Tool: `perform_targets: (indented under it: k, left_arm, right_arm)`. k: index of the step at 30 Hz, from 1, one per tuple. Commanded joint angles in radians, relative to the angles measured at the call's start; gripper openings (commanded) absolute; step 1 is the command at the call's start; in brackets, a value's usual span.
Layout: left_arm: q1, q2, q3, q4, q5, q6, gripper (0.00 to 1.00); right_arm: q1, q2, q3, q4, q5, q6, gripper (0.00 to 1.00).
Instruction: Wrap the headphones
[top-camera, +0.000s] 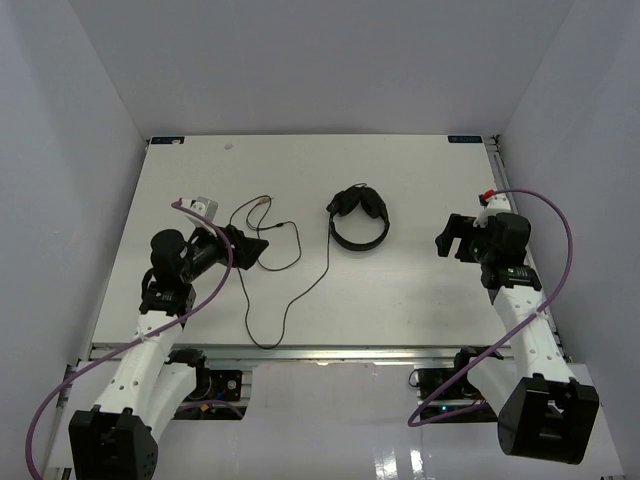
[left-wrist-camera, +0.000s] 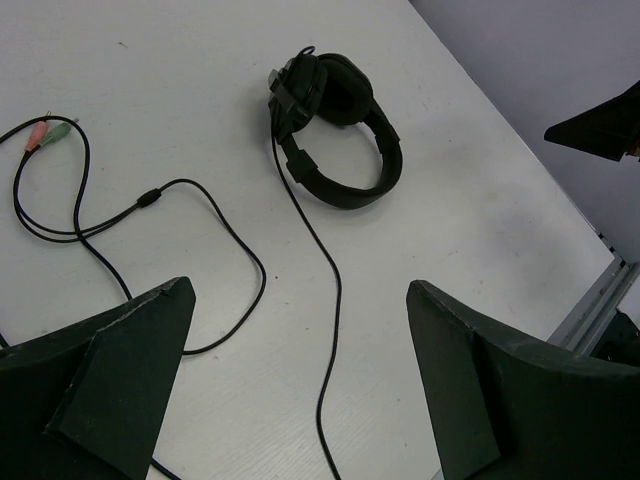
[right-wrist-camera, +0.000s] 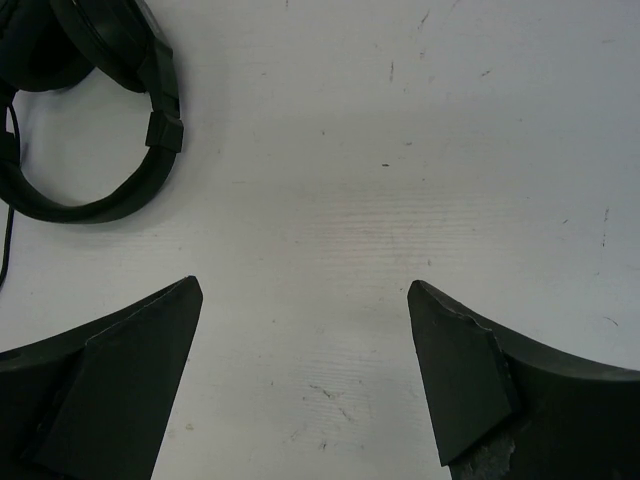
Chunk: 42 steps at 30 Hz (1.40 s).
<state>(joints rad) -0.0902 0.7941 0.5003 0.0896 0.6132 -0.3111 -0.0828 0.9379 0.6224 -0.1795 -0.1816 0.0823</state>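
The black headphones (top-camera: 358, 217) lie flat in the middle of the table, earcups folded together at the far end, headband looping toward me. They also show in the left wrist view (left-wrist-camera: 335, 130) and in the right wrist view (right-wrist-camera: 95, 130). Their thin black cord (top-camera: 290, 300) runs loose down and left in loops to the plugs (top-camera: 262, 201), pink and green in the left wrist view (left-wrist-camera: 48, 134). My left gripper (top-camera: 250, 247) is open and empty, over the cord loops (left-wrist-camera: 300, 290). My right gripper (top-camera: 450, 238) is open and empty, right of the headphones (right-wrist-camera: 305, 290).
Thick purple robot cables (top-camera: 560, 240) arc off both arms. A small grey block (top-camera: 205, 206) is part of the left arm. White walls enclose the table on three sides. A metal rail (top-camera: 330, 352) runs along the near edge.
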Motion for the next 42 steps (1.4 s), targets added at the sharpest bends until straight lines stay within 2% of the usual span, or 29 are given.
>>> perform_targets:
  k: [1,4,7,10,13,16,20,23,25,28,30,33,37,42]
  left_arm:
    - [-0.005,-0.023,0.024,0.01,0.011,0.012,0.98]
    - [-0.005,-0.022,0.024,0.01,0.013,0.01,0.98]
    - [-0.004,-0.021,0.024,0.01,0.016,0.009,0.98]
    - [-0.005,-0.024,0.024,0.01,0.014,0.009,0.98]
    - [-0.003,-0.026,0.023,0.01,0.013,0.01,0.98]
    - [-0.003,-0.023,0.024,0.008,0.011,0.012,0.98]
    - [-0.003,-0.033,0.021,0.006,0.002,0.012,0.98]
    - [-0.003,-0.029,0.02,0.007,-0.003,0.014,0.98]
    - [-0.003,-0.023,0.021,0.006,-0.003,0.017,0.98]
    - [-0.005,-0.013,0.021,0.001,-0.014,0.021,0.98]
    - [-0.003,-0.013,0.021,-0.005,-0.027,0.027,0.98]
    - [-0.003,-0.012,0.021,-0.014,-0.043,0.034,0.98]
    - [-0.004,0.0,0.025,-0.018,-0.05,0.039,0.98]
    - [-0.003,0.011,0.03,-0.023,-0.051,0.047,0.98]
  right_arm:
    - [-0.007,-0.02,0.015,0.041,-0.004,0.019,0.9]
    - [-0.008,-0.025,-0.008,0.05,-0.061,-0.022,0.9]
    - [-0.008,-0.009,-0.002,0.039,-0.187,-0.082,0.9]
    - [-0.005,0.037,0.077,-0.046,-0.374,-0.22,0.9]
    - [0.015,0.109,0.189,-0.215,-0.599,-0.406,0.9]
    - [0.055,0.152,0.246,-0.317,-0.645,-0.44,0.9]
    - [0.172,0.157,0.21,-0.243,-0.565,-0.342,0.9]
    - [0.247,0.176,0.184,-0.142,-0.391,-0.188,0.92]
    - [0.319,0.204,0.211,-0.086,-0.237,-0.104,0.98]
    - [0.418,0.303,0.266,-0.053,-0.046,0.054,1.0]
    - [0.44,0.38,0.303,-0.031,0.02,0.172,1.0]
    - [0.443,0.478,0.332,-0.021,0.057,0.308,0.96]
    - [0.443,0.631,0.397,-0.048,0.043,0.386,0.92]
    - [0.443,0.714,0.442,-0.014,0.02,0.484,0.89]
